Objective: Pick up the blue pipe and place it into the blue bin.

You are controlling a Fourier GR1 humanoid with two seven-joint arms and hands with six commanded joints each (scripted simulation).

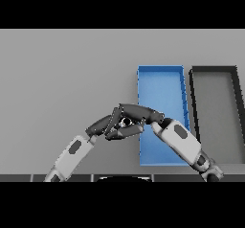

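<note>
Left hand (103, 123) and right hand (139, 113) meet at the 9 o'clock side of the blue bin (160, 78). I cannot tell if their fingers are curled. No blue pipe is visible, so it may be hidden between them. Colliding hands could knock it onto the worktop (62, 74). A black bin (215, 70) stands at 3 o'clock.

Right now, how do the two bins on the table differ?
The blue bin is bright blue; the black bin has dark walls and a grey floor. The blue bin sits left of the black bin, and the right hand overlaps only the blue one. Both are open rectangular trays, side by side.
</note>
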